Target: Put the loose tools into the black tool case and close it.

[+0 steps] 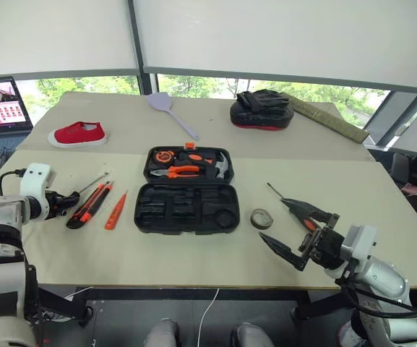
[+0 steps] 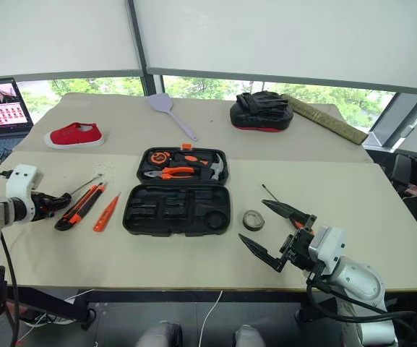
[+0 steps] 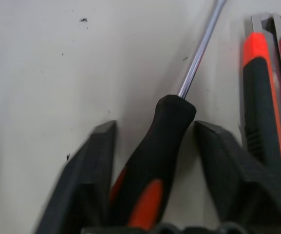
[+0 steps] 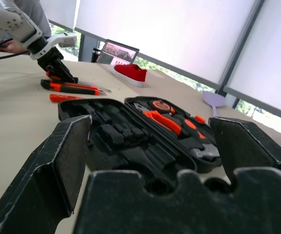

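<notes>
Left gripper straddles the screwdriver handle; case lies open at table centre.

The black-and-orange screwdriver (image 3: pixel 167 161) lies on the table's left side, its handle between the left gripper (image 3: pixel 155 165) fingers and its steel shaft running straight on away from the wrist, so the tool's long axis lines up with the gripper's reach. The jaws stand partly open with a gap showing beside the handle; I cannot tell whether they grip it yet. Just beside it lie the utility knife (image 1: pixel 87 206) and, a little further toward the case, the tester pen (image 1: pixel 115 211), roughly parallel to it. The black tool case (image 1: pixel 187 190) sits open to their right. The tape roll (image 1: pixel 261 217) lies near the right gripper (image 1: pixel 295 233), which hangs wide open and empty above the table; a second screwdriver (image 1: pixel 286 202) lies partly behind its fingers.
</notes>
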Controlling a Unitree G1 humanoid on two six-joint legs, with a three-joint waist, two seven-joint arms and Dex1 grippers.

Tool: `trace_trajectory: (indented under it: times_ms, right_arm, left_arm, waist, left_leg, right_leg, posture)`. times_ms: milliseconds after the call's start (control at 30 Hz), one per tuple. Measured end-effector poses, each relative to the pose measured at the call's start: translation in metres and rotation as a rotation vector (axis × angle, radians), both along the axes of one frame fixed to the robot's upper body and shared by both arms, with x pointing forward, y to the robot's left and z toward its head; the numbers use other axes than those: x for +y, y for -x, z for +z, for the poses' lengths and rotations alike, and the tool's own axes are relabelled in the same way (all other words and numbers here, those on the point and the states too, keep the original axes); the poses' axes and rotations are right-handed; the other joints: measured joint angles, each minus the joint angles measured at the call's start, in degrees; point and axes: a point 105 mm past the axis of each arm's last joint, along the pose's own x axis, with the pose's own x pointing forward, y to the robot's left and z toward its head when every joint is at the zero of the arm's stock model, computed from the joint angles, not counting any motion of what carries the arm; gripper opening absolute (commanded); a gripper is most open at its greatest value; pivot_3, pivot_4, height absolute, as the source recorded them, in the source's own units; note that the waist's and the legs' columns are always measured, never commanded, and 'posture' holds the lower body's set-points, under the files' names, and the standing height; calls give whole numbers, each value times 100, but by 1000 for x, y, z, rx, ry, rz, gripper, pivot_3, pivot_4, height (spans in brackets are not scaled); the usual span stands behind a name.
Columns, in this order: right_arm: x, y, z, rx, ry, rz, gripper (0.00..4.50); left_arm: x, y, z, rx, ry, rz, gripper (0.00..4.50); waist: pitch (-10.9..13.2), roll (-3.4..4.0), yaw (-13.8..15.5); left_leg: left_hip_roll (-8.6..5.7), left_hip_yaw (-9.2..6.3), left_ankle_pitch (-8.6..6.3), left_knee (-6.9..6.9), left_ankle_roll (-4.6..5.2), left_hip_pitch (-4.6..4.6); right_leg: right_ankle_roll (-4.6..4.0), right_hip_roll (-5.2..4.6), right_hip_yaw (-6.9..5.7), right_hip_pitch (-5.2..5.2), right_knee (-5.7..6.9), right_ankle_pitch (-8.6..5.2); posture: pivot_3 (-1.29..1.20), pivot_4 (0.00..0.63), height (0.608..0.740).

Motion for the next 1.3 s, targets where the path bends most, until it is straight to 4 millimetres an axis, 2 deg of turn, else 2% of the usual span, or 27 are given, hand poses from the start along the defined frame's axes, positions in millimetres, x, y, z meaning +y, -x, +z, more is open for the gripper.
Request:
trace_trajectory:
  times_ms: [33, 200, 267, 333, 400, 467, 533, 633, 733, 800, 900, 1033, 1300]
  right_arm:
    - [1, -1, 2, -6, -3, 6, 4500]
    - [10, -2, 12, 5, -14, 110, 4500]
    - [14, -4, 15, 24, -4, 157, 4500]
    - [15, -7, 21, 33, 25, 179, 4500]
    - [11, -13, 23, 51, 63, 184, 4500]
    - [0, -26, 23, 90, 94, 147, 4500]
    - [-11, -35, 20, 125, 117, 115, 4500]
    - [-21, -40, 12, 166, 142, 90, 4500]
    - [-24, -42, 11, 171, 149, 79, 4500]
    - [-24, -42, 12, 162, 137, 67, 4500]
    - [-24, -36, 12, 159, 103, 31, 4500]
    - [-23, -27, 4, 186, 95, 20, 4500]
    - [-22, -21, 2, 192, 78, -4, 4500]
  left_arm:
    - [1, 1, 0, -5, 8, 4, 846]
    - [2, 2, 7, -135, 27, -48, 843]
    - [-10, -2, 22, -195, -76, -197, 843]
    - [-39, -8, 45, -261, -159, -416, 843]
    - [-77, -14, 67, -329, -212, -612, 843]
    - [-132, -16, 82, -388, -260, -846, 843]
    - [-166, -13, 75, -337, -355, -1013, 843]
    - [-189, -15, 49, -246, -450, -1097, 843]
    - [-220, -18, 22, -197, -490, -1172, 843]
    - [-225, -21, 16, -188, -528, -1186, 843]
    - [-222, -35, 24, -219, -613, -1163, 843]
    - [-229, -42, 19, -244, -607, -1172, 843]
    - [-236, -50, 16, -258, -598, -1192, 843]
  waist:
    - [0, 0, -8]
    - [6, -11, -27]
    - [10, -16, -2]
    - [10, -16, 73]
    - [11, -15, 134]
    - [11, -15, 198]
    - [9, -10, 192]
    - [10, -3, 134]
    - [11, -3, 100]
    - [12, -4, 74]
    - [12, -3, 78]
    - [11, -3, 107]
    - [12, -3, 110]
  left_leg:
    - [0, 0, 0, 0, 0, 0]
    - [2, -4, 1, 0, 1, -3]
    - [2, -4, 1, 8, 0, -17]
    - [2, -9, 0, 27, 0, -37]
    - [-3, -10, -1, 38, 0, -47]
    - [-7, -6, -3, 55, 5, -50]
    - [-10, 2, -4, 57, 10, -49]
    - [-2, -2, -4, 57, 15, -48]
    - [-2, -4, -4, 57, 15, -49]
    - [-2, -5, -4, 57, 16, -50]
    - [-2, -9, -3, 61, 16, -49]
    - [-7, -8, -4, 70, 17, -51]
    - [-6, -9, -4, 73, 19, -52]
  right_leg:
    - [0, 0, 1, 0, 0, 0]
    - [-5, 0, -2, -3, 4, 2]
    - [-6, -1, -5, -5, 2, 3]
    - [-2, -5, -15, -9, -1, 6]
    - [6, -15, -21, -7, -7, 12]
    - [17, -18, -14, 1, -14, 21]
    - [20, -16, 0, -2, -15, 26]
    - [18, 4, 10, -8, -5, 24]
    - [18, 9, 12, -11, -1, 23]
    - [19, 11, 11, -12, -1, 23]
    - [21, 10, 11, -10, 2, 24]
    - [29, 5, 13, -2, -5, 27]
    - [29, 5, 14, -4, -5, 28]
  posture:
    - [0, 150, 740]
    - [0, 150, 740]
    - [0, 150, 740]
    - [0, 150, 740]
    - [0, 150, 740]
    - [0, 150, 740]
    - [0, 150, 740]
    - [0, 150, 740]
    - [0, 150, 740]
    - [0, 150, 740]
    - [0, 150, 740]
    - [0, 150, 740]
    - [0, 150, 740]
